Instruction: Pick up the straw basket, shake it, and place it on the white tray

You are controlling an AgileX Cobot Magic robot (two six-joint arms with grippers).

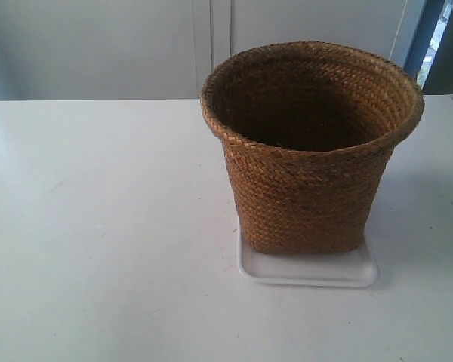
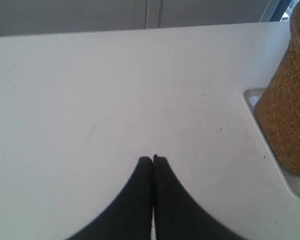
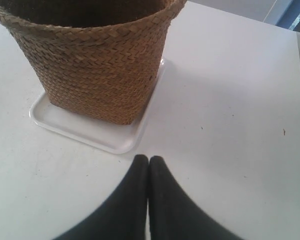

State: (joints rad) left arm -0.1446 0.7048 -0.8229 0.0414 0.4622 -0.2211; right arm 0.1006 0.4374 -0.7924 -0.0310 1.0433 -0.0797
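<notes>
Exterior view, basket: the basket (image 1: 309, 188) is standing upright on the tray (image 1: 309, 273), mouth open and nothing showing inside it.
Exterior view, placement: it is sitting toward the tray's far side, leaving a bare white strip along the near edge.
Exterior view, count: I am counting one basket, one tray and one tabletop (image 1: 98, 226); no arm is showing here.
Exterior view, risk: it is tall and wide at the top, so I am judging that a knock on the flared rim could tip it off the shallow tray.

Left wrist view, fingers: the left fingers (image 2: 140, 185) are pressing together, gripping nothing, hovering over bare tabletop (image 2: 115, 90).
Left wrist view, basket: the basket (image 2: 287, 115) is peeking in at the frame's edge, well apart from the fingertips, with a tray (image 2: 251, 96) corner beside it.
Left wrist view, risk: a sweep toward that wall could be shoving basket and tray together across the smooth surface.

Right wrist view, fingers: the right fingers (image 3: 137, 185) are pressing together too, empty, near the tray (image 3: 90, 135) corner but not touching it.
Right wrist view, basket: the basket (image 3: 100, 75) is filling most of the tray, one base edge running close along the raised rim.
Right wrist view, risk: if that edge is riding on the rim, and I cannot tell, the basket could be rocking.
Right wrist view, count: two fingers, one basket, one tray.
</notes>
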